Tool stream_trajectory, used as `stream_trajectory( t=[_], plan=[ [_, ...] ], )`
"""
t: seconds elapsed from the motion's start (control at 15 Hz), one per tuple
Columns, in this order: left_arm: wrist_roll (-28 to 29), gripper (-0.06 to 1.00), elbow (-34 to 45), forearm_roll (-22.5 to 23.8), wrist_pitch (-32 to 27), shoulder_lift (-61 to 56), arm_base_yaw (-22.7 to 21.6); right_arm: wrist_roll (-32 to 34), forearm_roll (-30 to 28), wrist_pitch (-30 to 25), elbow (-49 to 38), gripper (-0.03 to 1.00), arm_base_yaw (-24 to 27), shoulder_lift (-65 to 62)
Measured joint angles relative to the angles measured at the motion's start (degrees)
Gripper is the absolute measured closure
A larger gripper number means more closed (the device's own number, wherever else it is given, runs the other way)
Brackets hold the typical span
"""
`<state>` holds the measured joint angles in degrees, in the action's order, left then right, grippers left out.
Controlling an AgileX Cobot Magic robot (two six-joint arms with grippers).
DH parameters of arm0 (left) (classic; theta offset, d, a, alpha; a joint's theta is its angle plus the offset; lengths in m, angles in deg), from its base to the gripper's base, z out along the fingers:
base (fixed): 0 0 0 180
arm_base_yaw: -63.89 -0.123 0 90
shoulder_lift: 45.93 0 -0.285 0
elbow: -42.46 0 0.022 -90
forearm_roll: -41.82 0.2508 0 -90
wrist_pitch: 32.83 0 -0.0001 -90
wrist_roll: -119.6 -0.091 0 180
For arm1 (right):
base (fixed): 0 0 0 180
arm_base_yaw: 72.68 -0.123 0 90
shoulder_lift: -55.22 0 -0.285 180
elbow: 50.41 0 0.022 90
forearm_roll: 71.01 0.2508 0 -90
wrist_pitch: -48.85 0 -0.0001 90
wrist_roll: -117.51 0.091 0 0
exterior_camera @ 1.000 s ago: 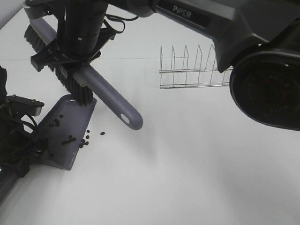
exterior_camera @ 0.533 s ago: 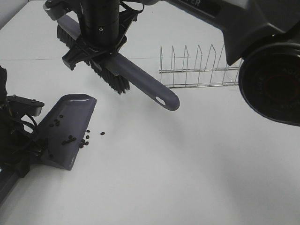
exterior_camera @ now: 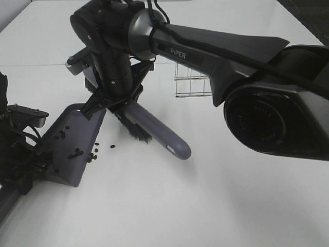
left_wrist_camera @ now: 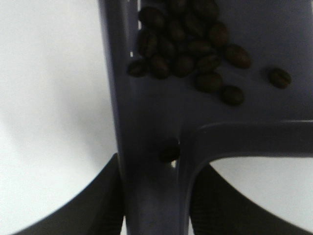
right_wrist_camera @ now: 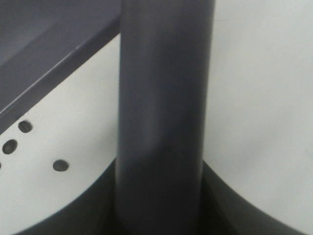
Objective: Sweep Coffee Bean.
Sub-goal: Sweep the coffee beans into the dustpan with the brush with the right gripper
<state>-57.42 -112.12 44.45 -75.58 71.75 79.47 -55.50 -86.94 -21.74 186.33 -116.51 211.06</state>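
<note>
The grey-purple dustpan point(exterior_camera: 72, 146) lies on the white table at the left. My left gripper point(exterior_camera: 35, 165) is shut on its handle point(left_wrist_camera: 154, 196). Coffee beans point(exterior_camera: 77, 153) lie on the pan, clustered in the left wrist view point(left_wrist_camera: 188, 46). A few beans point(exterior_camera: 93, 157) lie on the table just off the pan's lip, and they show in the right wrist view point(right_wrist_camera: 59, 165). My right gripper point(exterior_camera: 115, 100) reaches across, shut on the brush handle point(right_wrist_camera: 164, 122). The black bristles point(exterior_camera: 132, 128) are low beside the pan's far right corner.
A wire dish rack point(exterior_camera: 193, 85) stands at the back, partly hidden by the right arm. The brush's handle end point(exterior_camera: 177, 149) points out to the right over the table. The left arm's black wrist and cables point(exterior_camera: 15, 139) sit at the left edge.
The brush first rose and swung right, away from the pan. It has now come down with its bristles beside the pan's right corner. Dustpan and beans have not moved.
</note>
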Motion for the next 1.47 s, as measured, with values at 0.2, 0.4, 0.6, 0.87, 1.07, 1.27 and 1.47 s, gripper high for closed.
stream_trajectory(
  t=[0.2, 0.4, 0.6, 0.87, 1.07, 1.27, 1.47],
  plan=[
    [0.0, 0.60, 0.0, 0.0, 0.0, 0.0, 0.0, 1.2, 7.3, 0.3, -0.3, 0.61, -0.1, 0.7],
    [0.0, 0.60, 0.0, 0.0, 0.0, 0.0, 0.0, 1.0, 18.7, 5.2, -0.3, 0.61, -0.1, 2.6],
    [0.2, 0.60, 0.0, -0.1, -0.1, 0.0, 0.0, -3.2, 27.3, 13.3, -0.3, 0.61, -0.1, 2.6],
    [0.2, 0.60, 0.0, -0.2, -0.1, 0.0, 0.0, -5.0, 28.1, 15.0, -0.3, 0.61, -0.1, 0.7],
    [0.2, 0.60, 0.0, -0.2, -0.1, 0.0, 0.0, -7.4, 28.0, 17.4, -0.3, 0.62, -0.1, -1.4],
    [0.2, 0.60, 0.0, -0.6, -0.1, 0.0, 0.0, -9.3, 26.0, 15.0, -0.3, 0.62, -0.1, -5.4],
    [0.2, 0.60, 0.0, -0.7, -0.1, 0.0, 0.0, -9.1, 17.5, 8.7, -0.3, 0.62, -0.1, -7.7]
  ],
)
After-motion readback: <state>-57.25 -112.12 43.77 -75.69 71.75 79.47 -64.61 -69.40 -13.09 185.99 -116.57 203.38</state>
